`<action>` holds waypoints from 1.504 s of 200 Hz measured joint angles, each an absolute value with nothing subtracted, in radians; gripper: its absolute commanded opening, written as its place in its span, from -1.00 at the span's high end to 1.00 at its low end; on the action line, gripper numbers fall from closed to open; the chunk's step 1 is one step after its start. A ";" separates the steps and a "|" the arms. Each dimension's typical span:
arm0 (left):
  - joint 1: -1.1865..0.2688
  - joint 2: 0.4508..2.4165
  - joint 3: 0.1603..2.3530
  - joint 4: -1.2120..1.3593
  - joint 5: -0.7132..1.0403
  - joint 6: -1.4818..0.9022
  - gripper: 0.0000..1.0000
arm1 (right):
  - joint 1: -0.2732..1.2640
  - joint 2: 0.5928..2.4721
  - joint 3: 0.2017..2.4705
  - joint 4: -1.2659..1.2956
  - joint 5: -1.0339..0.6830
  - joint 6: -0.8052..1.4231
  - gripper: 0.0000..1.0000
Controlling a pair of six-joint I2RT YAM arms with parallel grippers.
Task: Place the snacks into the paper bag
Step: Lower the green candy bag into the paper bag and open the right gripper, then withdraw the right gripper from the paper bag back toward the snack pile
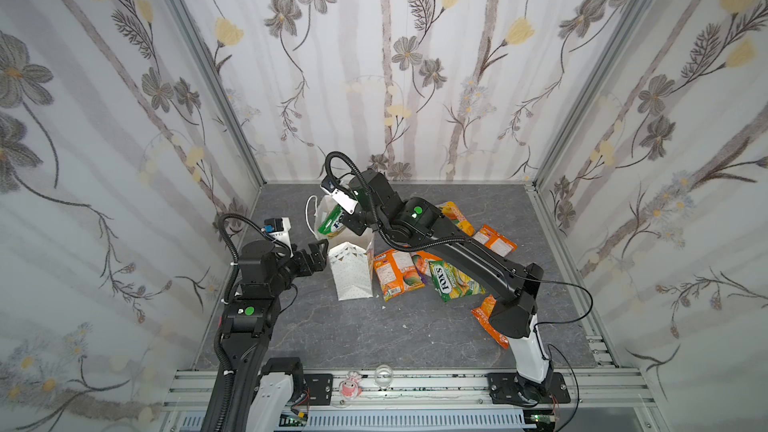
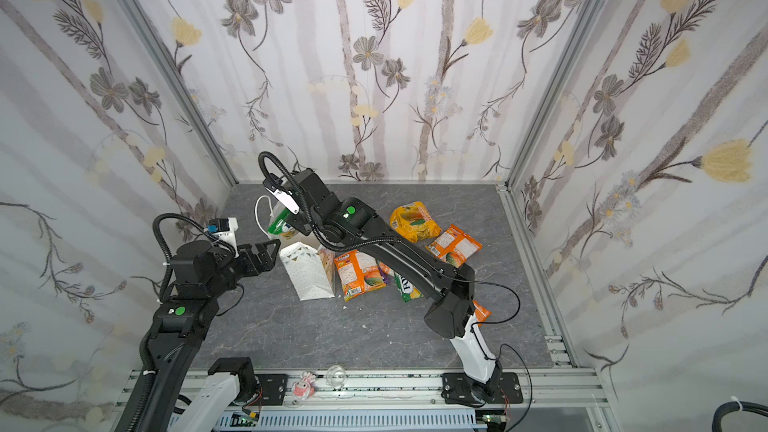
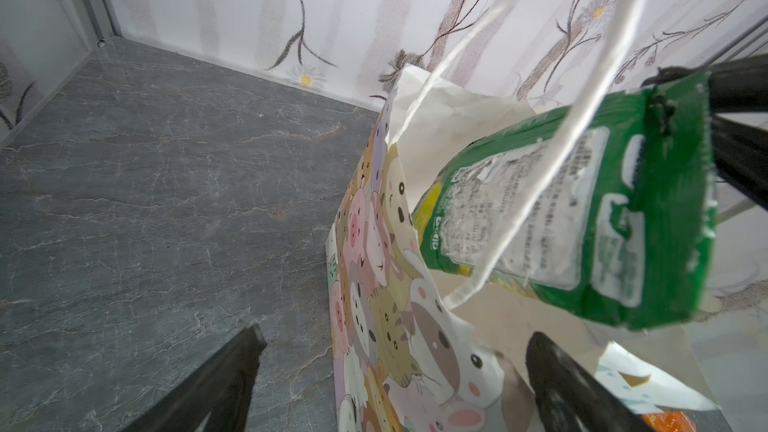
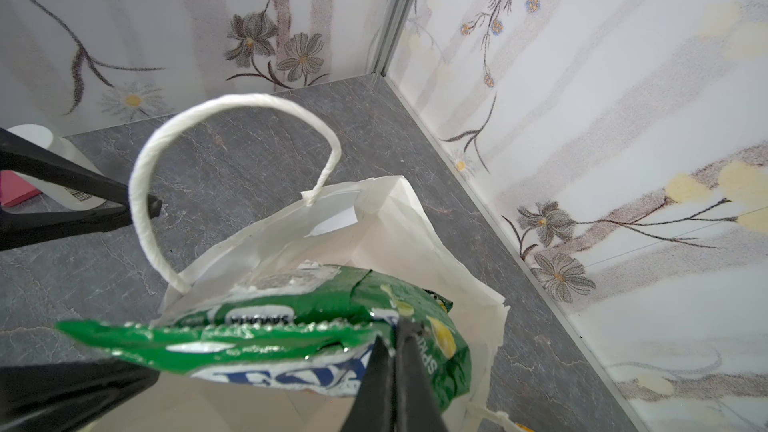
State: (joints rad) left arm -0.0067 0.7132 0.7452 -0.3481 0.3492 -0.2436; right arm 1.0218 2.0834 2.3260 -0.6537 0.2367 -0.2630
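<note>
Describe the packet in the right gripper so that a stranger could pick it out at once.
Find the white paper bag standing left of centre on the grey table. At its open mouth hangs a green packet, pinched by the right gripper. The other green packet lies flat among orange packets.

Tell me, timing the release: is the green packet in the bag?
Partly in: the green packet, held by the right gripper, dips below the rim of the paper bag.

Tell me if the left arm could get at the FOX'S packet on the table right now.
Probably not: the paper bag stands between the left gripper and the FOX'S packet, and the right arm stretches over it.
</note>
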 measured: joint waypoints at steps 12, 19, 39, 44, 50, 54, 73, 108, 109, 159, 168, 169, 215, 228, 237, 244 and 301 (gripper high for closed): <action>-0.007 0.713 0.745 -0.348 0.353 -0.244 -1.00 | 1.021 2.090 2.326 -0.653 0.233 -0.263 1.00; -0.007 0.713 0.745 -0.348 0.353 -0.244 -1.00 | 1.021 2.094 2.326 -0.654 0.233 -0.263 1.00; -0.007 0.715 0.745 -0.348 0.353 -0.244 -1.00 | 1.014 2.104 2.326 -0.654 0.233 -0.262 1.00; -0.007 0.716 0.745 -0.348 0.355 -0.244 -1.00 | 1.011 2.107 2.326 -0.654 0.233 -0.262 1.00; -0.007 0.718 0.745 -0.348 0.356 -0.244 -1.00 | 1.008 2.108 2.326 -0.653 0.233 -0.258 1.00; -0.007 0.719 0.745 -0.348 0.356 -0.244 -1.00 | 1.007 2.109 2.326 -0.654 0.233 -0.252 1.00; -0.007 0.719 0.745 -0.348 0.357 -0.244 -1.00 | 1.000 2.115 2.326 -0.653 0.233 -0.244 1.00; -0.007 0.730 0.745 -0.348 0.364 -0.244 -1.00 | 0.995 2.134 2.326 -0.637 0.221 -0.236 1.00; -0.007 0.731 0.745 -0.348 0.364 -0.244 -1.00 | 0.995 2.134 2.326 -0.637 0.221 -0.236 1.00; -0.007 0.731 0.745 -0.348 0.369 -0.243 -1.00 | 0.985 2.152 2.326 -0.614 0.189 -0.210 0.88; -0.007 0.730 0.745 -0.348 0.369 -0.243 -1.00 | 0.983 2.153 2.326 -0.612 0.189 -0.206 0.83; -0.007 0.729 0.745 -0.348 0.369 -0.243 -1.00 | 0.983 2.153 2.326 -0.612 0.189 -0.206 0.82; -0.007 0.716 0.745 -0.348 0.368 -0.243 -1.00 | 0.984 2.156 2.327 -0.604 0.189 -0.179 0.64; -0.007 0.723 0.745 -0.348 0.368 -0.243 -1.00 | 0.985 2.156 2.327 -0.603 0.189 -0.176 0.58; -0.007 0.732 0.745 -0.348 0.368 -0.243 -1.00 | 0.985 2.156 2.327 -0.603 0.190 -0.173 0.55; -0.007 0.735 0.745 -0.349 0.368 -0.243 -1.00 | 0.988 2.156 2.327 -0.603 0.190 -0.168 0.56; -0.007 0.730 0.745 -0.348 0.368 -0.243 -1.00 | 1.001 2.133 2.328 -0.602 0.190 -0.165 0.55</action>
State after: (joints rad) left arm -0.0067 0.7303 0.7452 -0.3485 0.3679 -0.2428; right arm 1.0008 2.1330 2.3280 -0.6022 0.1898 -0.1650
